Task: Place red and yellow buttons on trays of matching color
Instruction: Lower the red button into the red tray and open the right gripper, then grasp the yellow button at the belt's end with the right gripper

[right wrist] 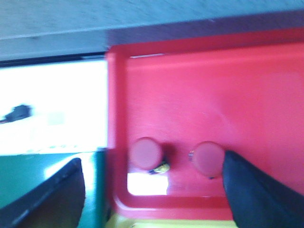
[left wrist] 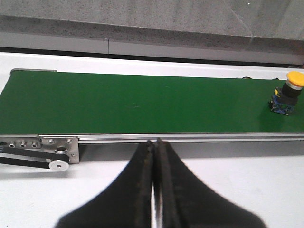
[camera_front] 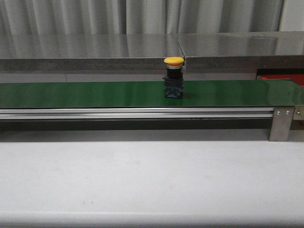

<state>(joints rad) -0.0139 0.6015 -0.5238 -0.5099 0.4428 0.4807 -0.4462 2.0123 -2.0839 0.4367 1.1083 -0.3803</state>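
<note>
A yellow button [camera_front: 174, 76] on a black-and-blue base stands upright on the green belt [camera_front: 95, 94], and also shows far off in the left wrist view as the yellow button [left wrist: 288, 90]. My left gripper [left wrist: 154, 141] is shut and empty, in front of the belt's rail. Two red buttons [right wrist: 146, 153] [right wrist: 208, 159] stand side by side in a corner of the red tray [right wrist: 213, 90]. My right gripper [right wrist: 152, 161] hangs open above them, its one finger [right wrist: 249, 190] close beside the second button. In the front view only a corner of the red tray [camera_front: 280, 77] shows, and neither gripper does.
The belt's metal rail [camera_front: 142, 113] and end bracket [camera_front: 280, 124] run across the white table [camera_front: 142, 180]. A grey ledge [camera_front: 142, 47] lies behind the belt. A yellow strip [right wrist: 190, 223] shows just past the red tray's rim.
</note>
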